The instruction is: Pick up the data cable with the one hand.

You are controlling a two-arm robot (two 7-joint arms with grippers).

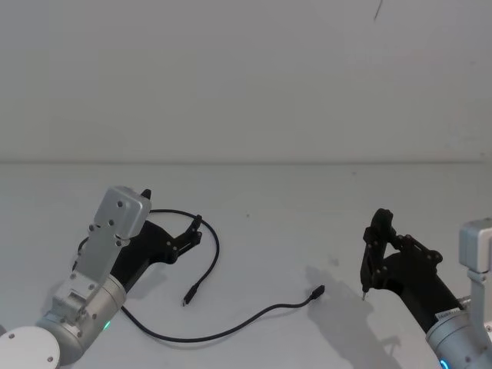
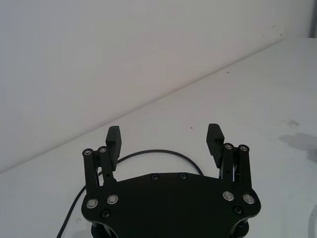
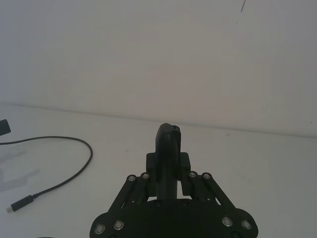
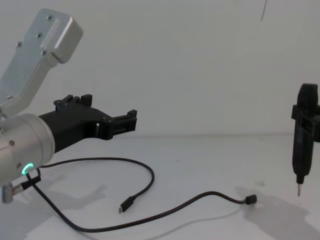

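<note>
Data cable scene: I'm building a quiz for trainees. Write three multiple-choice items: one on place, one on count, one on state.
1. Where does the data cable lie? A in a hand; B on the table; C hanging off the edge.
2. How many of its plugs show? A none; B one; C two.
3. The left hand is: A open; B shut on the cable; C shut, empty.
B: it lies loose on the table. C: a plug at each end. A: its fingers stand apart, nothing between.
</note>
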